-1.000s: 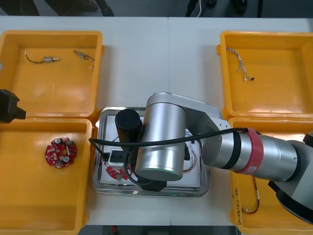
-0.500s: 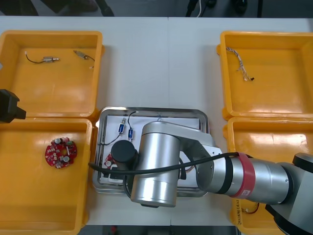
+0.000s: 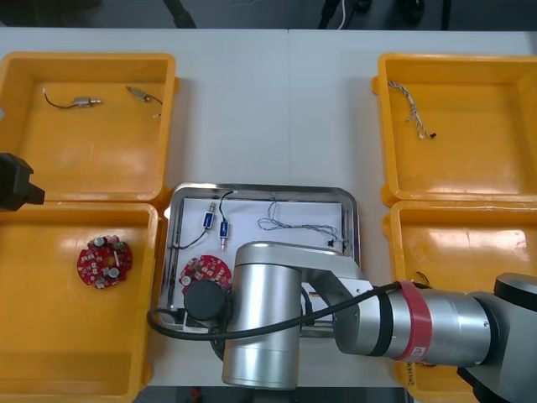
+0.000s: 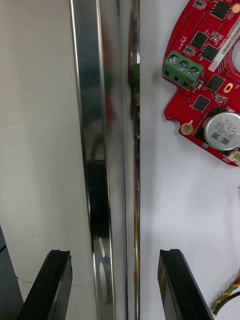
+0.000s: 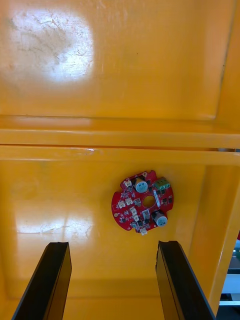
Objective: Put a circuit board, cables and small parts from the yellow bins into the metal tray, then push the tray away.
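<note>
The metal tray (image 3: 262,188), white inside, holds a red circuit board (image 3: 205,270), two small metal parts (image 3: 216,224) and a thin twisted cable (image 3: 294,225). My right arm lies across the tray's near edge. In the right wrist view the right gripper (image 4: 115,285) is open, its fingers (image 4: 175,285) standing on either side of the shiny tray rim (image 4: 107,150). One finger is over the table, the other over the tray's white floor. The circuit board (image 4: 215,115) lies just beyond. My left gripper (image 5: 112,280) hangs open above another circuit board (image 5: 143,202).
Yellow bins flank the tray. The near left bin (image 3: 33,336) holds a circuit board (image 3: 105,262), the far left bin small metal parts (image 3: 84,102), the far right bin a twisted cable (image 3: 415,109). A green and yellow cable (image 4: 225,300) lies in the tray beside my right finger.
My right arm has drawn back toward the table's near edge, uncovering the circuit board, small parts and cable in the tray. The left arm has stayed still.
</note>
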You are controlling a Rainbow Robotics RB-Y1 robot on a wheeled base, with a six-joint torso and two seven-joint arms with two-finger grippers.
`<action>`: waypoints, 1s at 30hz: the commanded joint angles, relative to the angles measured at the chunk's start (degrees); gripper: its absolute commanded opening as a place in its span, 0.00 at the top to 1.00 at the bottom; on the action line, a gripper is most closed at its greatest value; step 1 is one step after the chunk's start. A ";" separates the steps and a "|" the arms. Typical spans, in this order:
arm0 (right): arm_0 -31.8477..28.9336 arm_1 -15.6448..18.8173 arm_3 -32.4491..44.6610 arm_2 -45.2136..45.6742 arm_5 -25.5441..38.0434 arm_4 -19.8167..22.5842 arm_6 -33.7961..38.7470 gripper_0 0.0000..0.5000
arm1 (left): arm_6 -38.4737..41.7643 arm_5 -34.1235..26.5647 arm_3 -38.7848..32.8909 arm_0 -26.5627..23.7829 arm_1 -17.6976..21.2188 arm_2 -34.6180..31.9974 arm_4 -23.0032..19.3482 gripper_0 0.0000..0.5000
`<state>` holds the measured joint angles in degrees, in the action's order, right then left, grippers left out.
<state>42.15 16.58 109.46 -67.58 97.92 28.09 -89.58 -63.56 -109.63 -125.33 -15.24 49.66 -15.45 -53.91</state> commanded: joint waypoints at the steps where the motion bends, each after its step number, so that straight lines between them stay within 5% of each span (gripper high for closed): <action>1: -1.46 -1.64 1.54 -2.03 -1.06 -1.98 -0.25 0.00 | -5.00 -0.37 -1.59 1.00 -0.53 -1.86 0.56 0.00; 12: -3.04 -1.55 1.54 -3.87 -2.82 -6.47 0.19 0.00 | -5.00 -0.37 -1.59 1.00 -0.53 -1.86 0.56 0.00; 30: -2.95 -1.46 1.54 -3.87 -2.91 -7.08 1.68 0.00 | -5.00 -0.37 -1.59 1.00 -0.53 -1.86 0.56 0.00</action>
<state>39.76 16.57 109.46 -70.56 95.41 21.43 -89.48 -63.56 -109.63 -125.33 -15.24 49.66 -15.46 -53.90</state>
